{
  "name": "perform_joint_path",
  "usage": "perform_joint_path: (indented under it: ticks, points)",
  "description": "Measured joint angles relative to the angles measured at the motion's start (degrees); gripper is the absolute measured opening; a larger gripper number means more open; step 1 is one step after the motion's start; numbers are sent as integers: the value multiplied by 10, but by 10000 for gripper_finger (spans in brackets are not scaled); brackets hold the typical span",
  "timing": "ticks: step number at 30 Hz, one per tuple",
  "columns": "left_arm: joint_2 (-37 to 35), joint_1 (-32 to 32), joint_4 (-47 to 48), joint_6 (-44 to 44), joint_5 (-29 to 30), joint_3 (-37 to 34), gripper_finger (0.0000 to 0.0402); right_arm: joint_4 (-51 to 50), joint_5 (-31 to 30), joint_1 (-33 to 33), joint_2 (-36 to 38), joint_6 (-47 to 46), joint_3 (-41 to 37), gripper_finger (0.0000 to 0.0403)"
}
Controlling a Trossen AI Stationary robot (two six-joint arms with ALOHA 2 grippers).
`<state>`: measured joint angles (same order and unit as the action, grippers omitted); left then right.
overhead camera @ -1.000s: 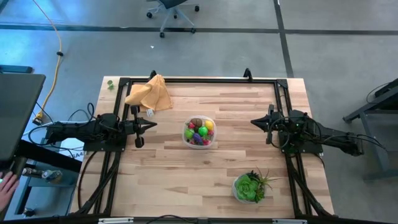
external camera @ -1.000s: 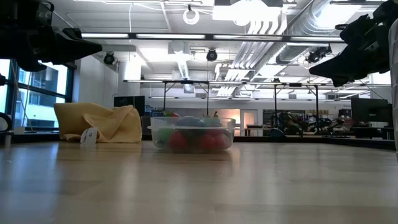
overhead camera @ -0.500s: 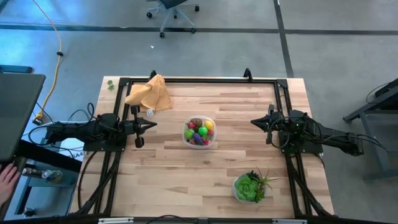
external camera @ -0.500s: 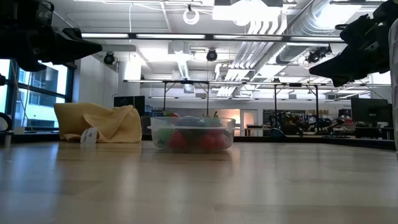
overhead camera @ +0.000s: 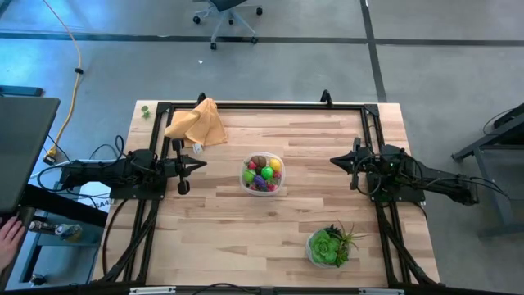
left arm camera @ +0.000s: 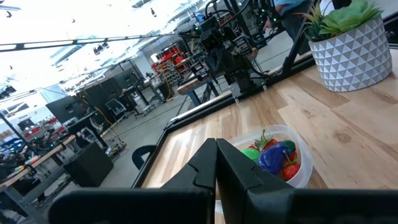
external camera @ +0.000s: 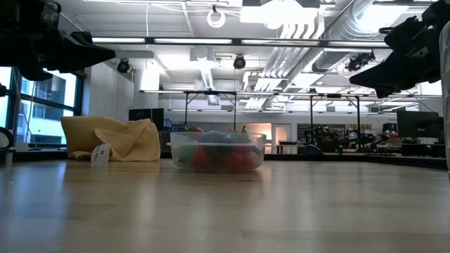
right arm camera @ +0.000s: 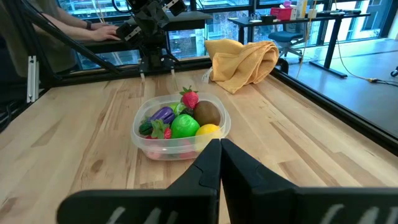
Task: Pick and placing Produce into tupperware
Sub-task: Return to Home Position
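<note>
The clear round tupperware (overhead camera: 262, 174) stands on its base at the middle of the wooden table, filled with the produce (right arm camera: 181, 121): a strawberry, a green lime, a brown kiwi, a yellow lemon, a purple eggplant. My left gripper (overhead camera: 202, 164) hovers shut at the table's left side, pointing level at the tupperware (left arm camera: 273, 155). My right gripper (overhead camera: 334, 161) hovers shut at the right side, facing it too. Both are well clear of the tupperware (external camera: 218, 151) and hold nothing.
An orange-tan cloth (overhead camera: 197, 123) lies at the far left corner of the table. A leafy green plant in a white pot (overhead camera: 329, 247) stands near the front right. A person's hand (overhead camera: 8, 239) shows off the table at the left. Bare wood surrounds the tupperware.
</note>
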<state>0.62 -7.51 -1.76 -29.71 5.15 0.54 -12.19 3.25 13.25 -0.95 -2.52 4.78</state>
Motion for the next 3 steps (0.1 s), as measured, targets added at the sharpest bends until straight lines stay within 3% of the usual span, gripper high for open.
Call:
perform_joint_path:
  ticks: [3]
  points:
    - [0,0,0,0,0,0,1,0,0,0,0,0,0,0]
